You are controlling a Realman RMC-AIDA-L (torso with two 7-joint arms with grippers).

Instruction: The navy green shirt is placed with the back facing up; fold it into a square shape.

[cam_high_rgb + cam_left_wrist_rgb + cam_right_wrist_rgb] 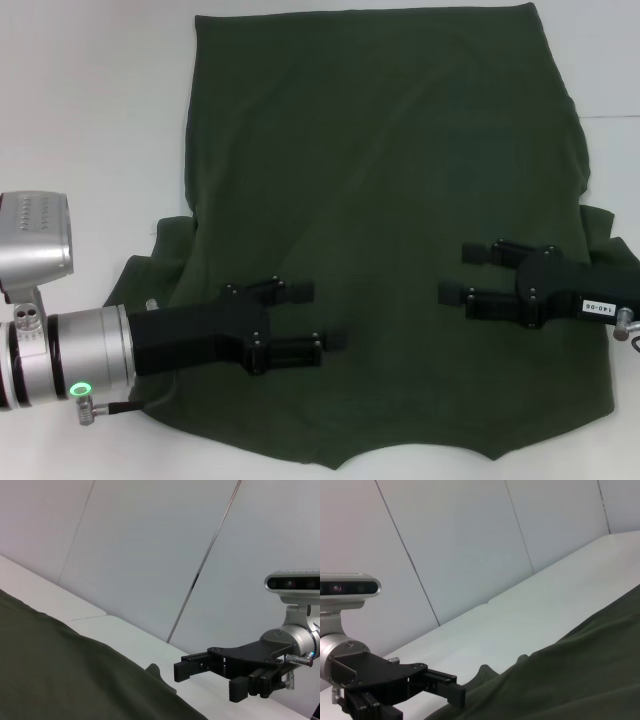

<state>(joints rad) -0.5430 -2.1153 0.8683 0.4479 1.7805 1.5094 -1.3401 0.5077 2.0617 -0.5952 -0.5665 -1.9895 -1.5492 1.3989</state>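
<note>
Lying flat on the plain white bench (90, 110), the large dark olive-green soft fabric short-sleeved shirt (390, 200) covers most of the head view, straight hem at the far edge, curved edge at the near side. One sleeve bunches out at the left side behind the left arm, the other sleeve shows at the right side near the right arm. Left black gripper (318, 316) is above the shirt's lower left part, fingers (297, 291) spread apart, holding nothing, pointing toward the middle. Right black gripper (463, 273) is over the lower right part, fingers (452, 293) also parted and empty, pointing toward the left gripper. The two are well apart. Contact with the fabric: none. White wall panels (150, 555) stand behind the bench.
</note>
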